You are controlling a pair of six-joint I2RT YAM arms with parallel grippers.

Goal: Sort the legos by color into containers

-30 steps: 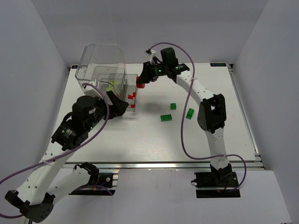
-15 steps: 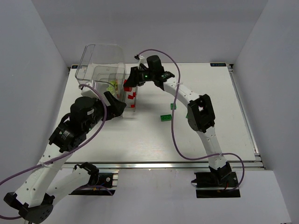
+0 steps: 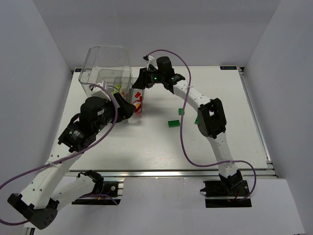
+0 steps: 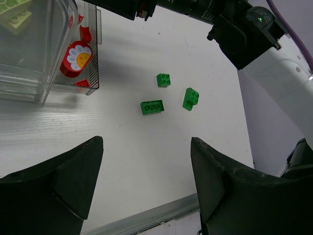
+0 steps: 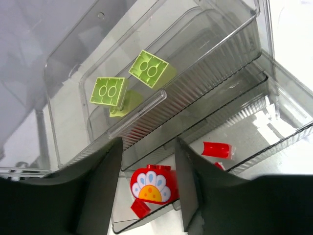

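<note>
Right claw (image 5: 149, 143), half-open and empty, hangs over the bin's (image 3: 105, 55) red compartment, where the flowered red brick (image 5: 152, 185) belongs; left claw (image 4: 146, 147) gapes wide toward the green bricks (image 4: 152, 106).

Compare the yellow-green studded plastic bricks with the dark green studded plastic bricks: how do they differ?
Colour: the yellow-green bricks are pale lime; the dark green bricks are a deeper green.
Place: the yellow-green bricks lie inside the tall clear plastic bin, already sorted; the dark green bricks lie loose on the white table, outside it.
Shared: all are small studded bricks.
</note>
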